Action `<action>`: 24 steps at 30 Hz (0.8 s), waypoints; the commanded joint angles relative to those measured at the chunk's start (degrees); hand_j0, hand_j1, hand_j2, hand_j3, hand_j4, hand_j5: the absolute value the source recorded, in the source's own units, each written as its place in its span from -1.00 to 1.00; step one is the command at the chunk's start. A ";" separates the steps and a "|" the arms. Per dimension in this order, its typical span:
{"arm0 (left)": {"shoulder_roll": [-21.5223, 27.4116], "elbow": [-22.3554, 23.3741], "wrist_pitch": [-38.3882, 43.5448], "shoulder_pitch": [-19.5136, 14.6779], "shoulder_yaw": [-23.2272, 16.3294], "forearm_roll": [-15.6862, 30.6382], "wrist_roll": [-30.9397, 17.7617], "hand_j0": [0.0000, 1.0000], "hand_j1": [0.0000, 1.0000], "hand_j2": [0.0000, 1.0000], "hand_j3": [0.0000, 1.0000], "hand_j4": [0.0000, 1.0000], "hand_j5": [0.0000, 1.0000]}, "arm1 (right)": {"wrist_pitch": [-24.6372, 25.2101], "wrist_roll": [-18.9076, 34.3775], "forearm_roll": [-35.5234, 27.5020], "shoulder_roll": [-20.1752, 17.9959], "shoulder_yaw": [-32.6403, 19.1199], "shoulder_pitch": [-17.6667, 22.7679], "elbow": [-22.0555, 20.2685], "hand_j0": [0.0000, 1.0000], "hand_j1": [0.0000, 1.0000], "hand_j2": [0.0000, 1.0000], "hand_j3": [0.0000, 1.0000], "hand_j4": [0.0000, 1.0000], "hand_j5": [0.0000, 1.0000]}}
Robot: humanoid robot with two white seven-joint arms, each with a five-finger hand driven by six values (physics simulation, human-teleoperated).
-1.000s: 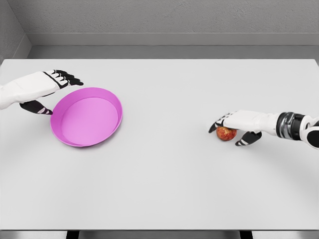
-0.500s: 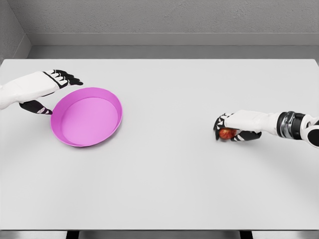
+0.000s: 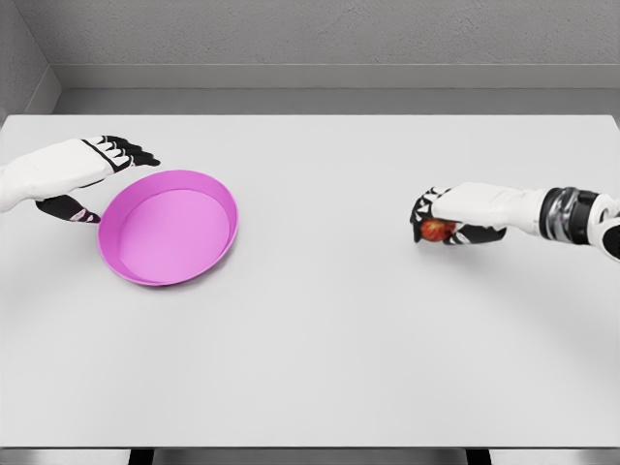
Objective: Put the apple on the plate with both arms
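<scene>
A small red apple is wrapped in the fingers of my right hand, which is shut on it and holds it slightly above the white table at the right. A pink round plate lies on the table at the left. My left hand hovers at the plate's far left rim, fingers spread and thumb below, touching nothing that I can make out.
The white table spans the whole view, with its front edge at the bottom. A grey wall runs behind its far edge.
My right hand's fingers closed around the apple, then rose a little with it, moving up in the picture. The left hand and plate stayed put.
</scene>
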 commanded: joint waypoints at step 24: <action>0.27 -0.01 0.10 0.00 0.04 0.38 0.12 1.00 1.00 1.00 1.00 1.00 1.00 | 0.02 -0.04 0.02 15.55 0.47 -2.64 -3.03 -0.12 -0.12 -0.12 -0.12 -0.12 -0.12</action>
